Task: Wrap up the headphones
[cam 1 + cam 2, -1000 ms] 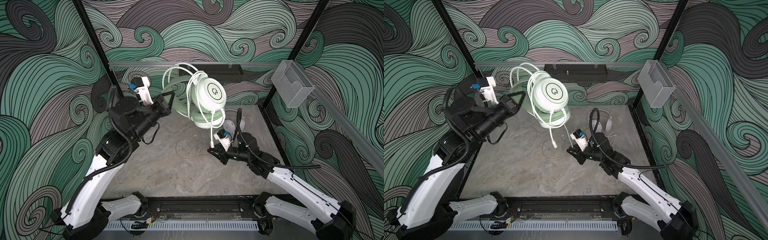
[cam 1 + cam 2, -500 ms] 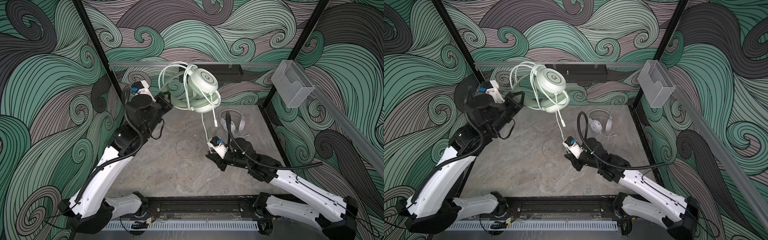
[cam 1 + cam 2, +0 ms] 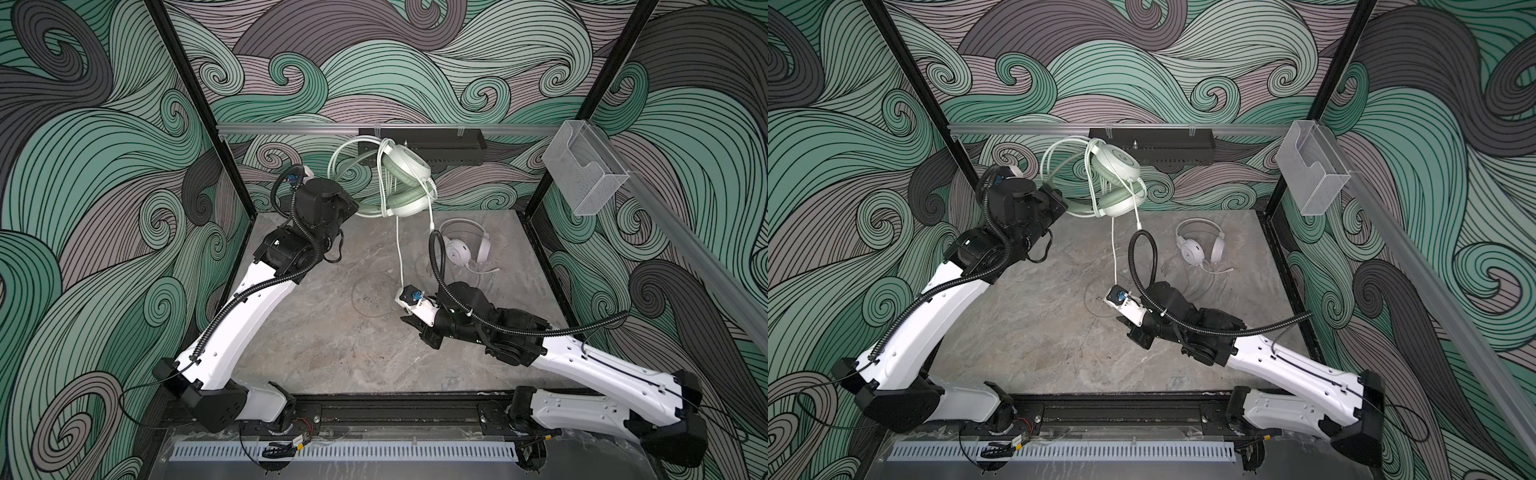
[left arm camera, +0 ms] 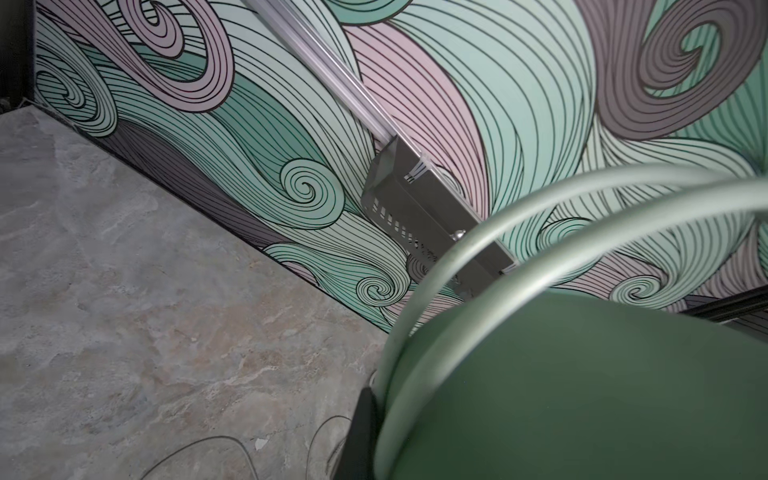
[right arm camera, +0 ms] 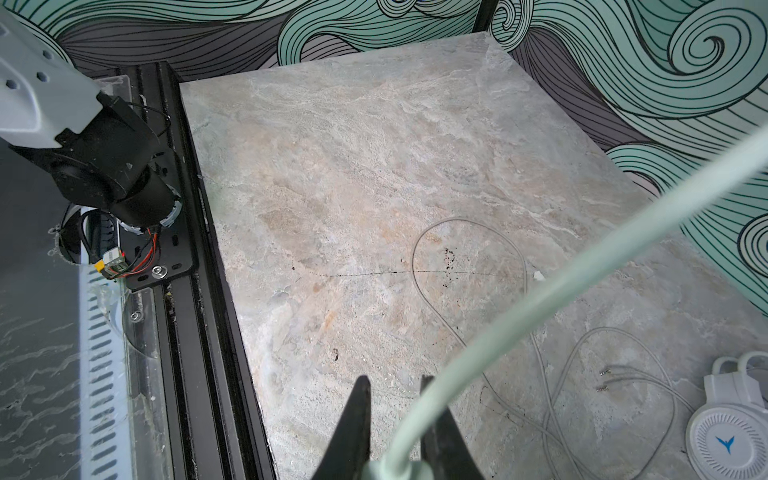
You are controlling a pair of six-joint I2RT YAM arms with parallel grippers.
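Left gripper (image 3: 353,207) (image 3: 1061,205) is up high near the back wall (image 3: 415,83), clenched on the headband of the green headset (image 3: 405,174) (image 3: 1115,174). The left wrist view shows one black finger (image 4: 365,419) against the headband's tubes and dark green pad (image 4: 582,395); the other finger is hidden. The headset hangs in the air, clear of the table (image 3: 332,357), just in front of the black box (image 3: 440,143) on the back rail. Several loops of the green cable (image 3: 400,249) (image 3: 1114,249) go around the earcups. A short microphone arm dangles below them. One long run of the cable drops straight down to the right arm's wrist. Right gripper (image 3: 419,330) (image 3: 1133,330) (image 5: 395,380) is held well above the middle of the table, fingers nearly closed and pinching that cable (image 5: 582,270), which passes between them and runs up and away, taut. White headset (image 3: 461,251) (image 3: 1196,249) (image 5: 727,440) lies flat on the table at the back right, apart from both grippers, with a blue mark on its earcup. Its thin cable (image 5: 469,332) is spread loose in loops over the table, partly under the right gripper. A clear plastic holder (image 3: 582,174) is fixed on the right side rail.
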